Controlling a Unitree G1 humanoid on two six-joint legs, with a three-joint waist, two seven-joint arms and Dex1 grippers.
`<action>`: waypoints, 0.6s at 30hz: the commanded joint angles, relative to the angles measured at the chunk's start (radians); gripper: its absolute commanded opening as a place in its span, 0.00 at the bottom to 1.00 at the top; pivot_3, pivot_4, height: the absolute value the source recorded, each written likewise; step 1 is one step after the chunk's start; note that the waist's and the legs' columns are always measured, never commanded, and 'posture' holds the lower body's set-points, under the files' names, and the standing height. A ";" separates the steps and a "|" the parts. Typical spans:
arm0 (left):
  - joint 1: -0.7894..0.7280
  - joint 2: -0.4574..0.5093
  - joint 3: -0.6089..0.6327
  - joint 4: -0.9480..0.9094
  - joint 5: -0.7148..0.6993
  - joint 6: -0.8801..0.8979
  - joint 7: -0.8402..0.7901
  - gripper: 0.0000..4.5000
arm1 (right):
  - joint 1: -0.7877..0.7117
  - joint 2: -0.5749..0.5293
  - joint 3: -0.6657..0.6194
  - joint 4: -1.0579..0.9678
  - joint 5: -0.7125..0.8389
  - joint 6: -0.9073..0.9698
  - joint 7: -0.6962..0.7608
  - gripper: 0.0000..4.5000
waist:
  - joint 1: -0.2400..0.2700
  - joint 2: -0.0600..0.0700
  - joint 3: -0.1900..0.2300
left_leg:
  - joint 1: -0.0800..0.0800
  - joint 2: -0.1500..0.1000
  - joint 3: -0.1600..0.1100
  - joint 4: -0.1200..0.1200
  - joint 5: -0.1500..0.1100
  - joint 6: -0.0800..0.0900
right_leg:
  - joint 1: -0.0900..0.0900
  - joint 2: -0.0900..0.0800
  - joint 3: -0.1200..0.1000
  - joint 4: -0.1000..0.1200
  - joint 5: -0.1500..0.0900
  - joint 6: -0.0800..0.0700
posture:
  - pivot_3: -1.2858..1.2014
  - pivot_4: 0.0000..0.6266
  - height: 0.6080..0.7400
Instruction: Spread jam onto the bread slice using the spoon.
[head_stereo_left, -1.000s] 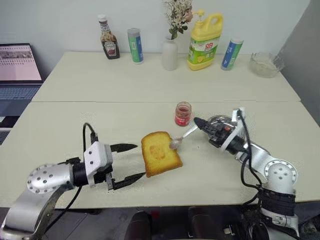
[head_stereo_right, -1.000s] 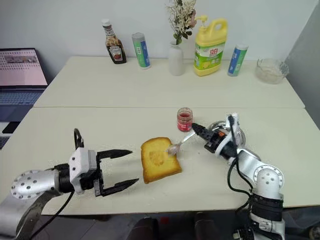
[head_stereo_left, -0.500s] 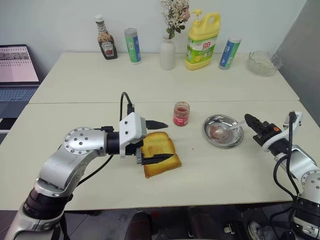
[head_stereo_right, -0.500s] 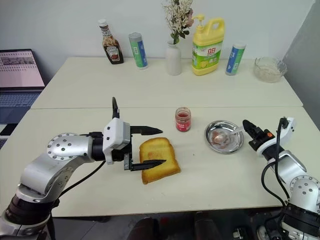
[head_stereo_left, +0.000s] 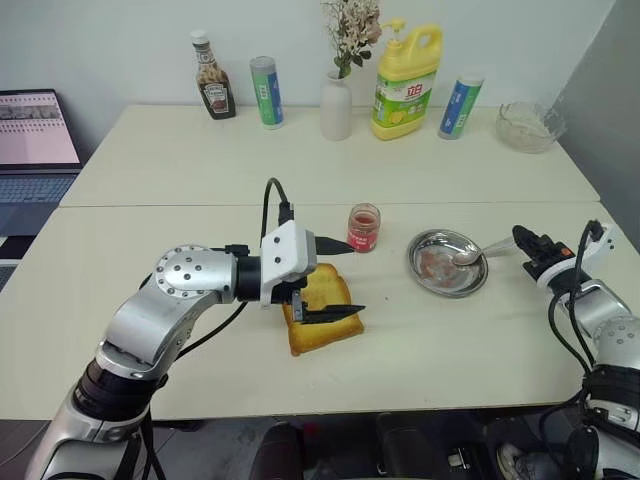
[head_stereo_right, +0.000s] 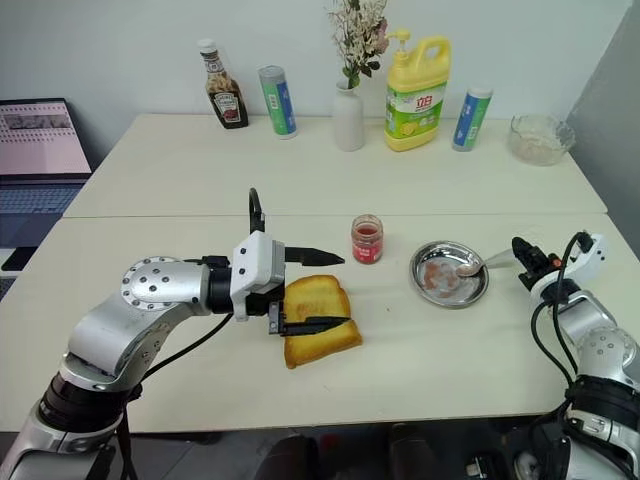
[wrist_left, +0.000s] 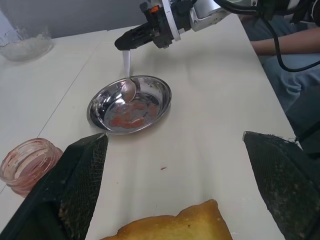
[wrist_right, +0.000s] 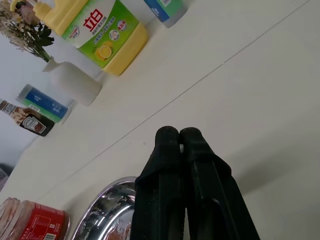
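**A:** While the spoon (head_stereo_right: 477, 265) is held with its bowl resting in the round steel dish (head_stereo_right: 449, 273), which step should be taken as in hand?

**B:** The spreading appears to be done, and the spoon is being set down. Its handle is pinched between the closed fingers of the right gripper (head_stereo_right: 519, 248) at the right edge of the table (head_stereo_right: 400, 180); red smears are seen inside the dish.

**A:** And where are the other task things found?

**B:** The bread slice (head_stereo_right: 318, 322) lies near the front middle of the table, left of the dish. A slightly darker patch is seen on its top, but whether that is jam cannot be told. The jam (head_stereo_right: 366, 239) stands just beyond the bread, to its far right, with its lid off.

**A:** How is the left gripper (head_stereo_left: 333, 279) placed?

**B:** It is spread as wide as it goes, with nothing held. One finger is poised over the far edge of the bread and the other over its near edge; whether the bread is touched cannot be told.

**A:** What is called for next?

**B:** As judged, the spoon would be released by parting the right fingers, so that it is left lying in the dish. The left fingers seem to be set to grip or steady the slice, so a gentle closing would be needed if the soft bread is not to be crushed.
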 joint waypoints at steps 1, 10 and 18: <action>0.004 0.000 0.002 -0.016 0.016 -0.025 -0.002 1.00 | 0.009 -0.011 0.019 -0.054 -0.047 -0.022 0.031 0.11 | 0.000 0.000 0.000 | 0.000 0.000 0.000 0.000 0.000 0.000 | 0.000 0.000 0.000 0.000 0.000 0.000 | 0.52 0.24 1.00; 0.007 -0.014 -0.001 0.002 0.036 -0.048 -0.004 1.00 | 0.080 -0.035 0.093 -0.192 -0.184 -0.109 0.126 0.82 | 0.002 0.000 0.000 | 0.000 0.000 0.000 0.000 0.000 0.000 | 0.000 0.000 0.000 0.000 0.000 0.000 | 0.52 0.24 1.00; 0.000 -0.026 -0.006 0.026 0.056 -0.072 -0.011 1.00 | 0.089 -0.025 0.104 -0.202 -0.254 -0.170 0.144 1.00 | 0.003 0.000 0.000 | 0.001 0.000 0.000 0.000 0.000 0.000 | 0.000 0.000 0.000 0.000 0.000 0.000 | 0.52 0.24 1.00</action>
